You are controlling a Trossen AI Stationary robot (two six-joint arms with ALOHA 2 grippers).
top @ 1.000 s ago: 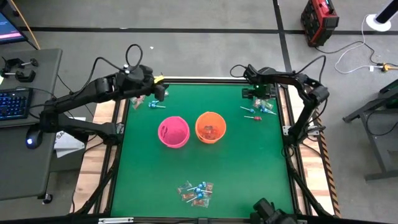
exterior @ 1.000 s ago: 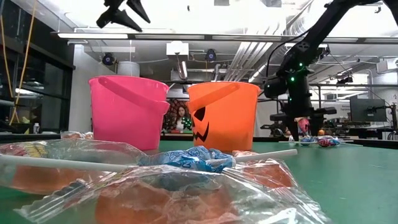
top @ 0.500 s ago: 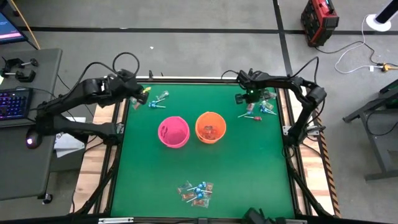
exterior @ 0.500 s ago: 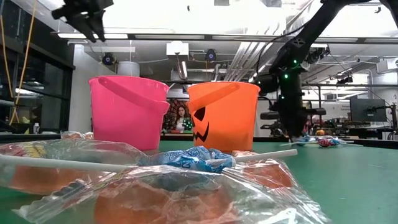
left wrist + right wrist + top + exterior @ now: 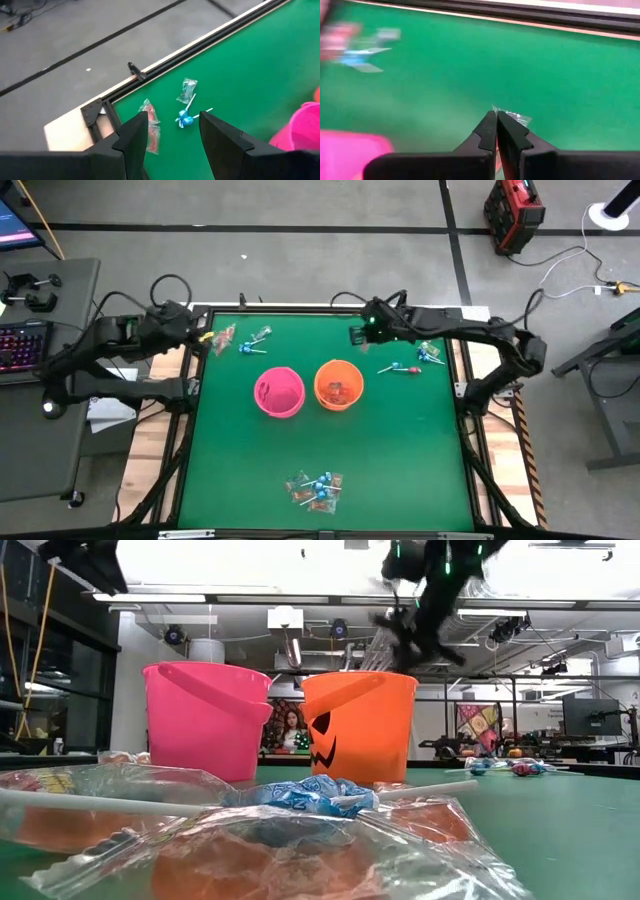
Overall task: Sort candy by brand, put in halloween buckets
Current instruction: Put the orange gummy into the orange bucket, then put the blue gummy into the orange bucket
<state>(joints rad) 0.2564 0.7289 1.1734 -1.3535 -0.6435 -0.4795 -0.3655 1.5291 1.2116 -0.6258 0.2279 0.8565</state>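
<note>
The candy lies in three groups on the green tabletop [image 5: 400, 450]: a heap of blue lollipops and red-and-clear pieces [image 5: 316, 488] near the front edge, a few pieces [image 5: 240, 340] at the far left corner, and lollipops [image 5: 412, 360] toward the far right. In the low view the front heap [image 5: 270, 820] fills the foreground, with a white stick running across it. The two halloween buckets stand side by side, just apart, near the middle of the tabletop: the pink bucket [image 5: 278, 392] on the left and the orange bucket [image 5: 338, 384] on the right, red pieces showing inside the orange one. From table height the orange bucket [image 5: 358, 725] shows a dark jack-o'-lantern face. The right gripper [image 5: 358, 335] hangs above the tabletop just behind the orange bucket; its wrist view shows its fingers [image 5: 487, 131] pressed together on a small clear wrapped piece [image 5: 514, 116] whose edge pokes out past the tips. The left gripper [image 5: 205, 340] is at the far left edge of the tabletop, beside the corner candy; its fingers [image 5: 134, 136] are spread apart with nothing between them, and past them lie a red wrapped piece [image 5: 150, 125], a blue lollipop [image 5: 184, 118] and a clear wrapper [image 5: 189, 89].
</note>
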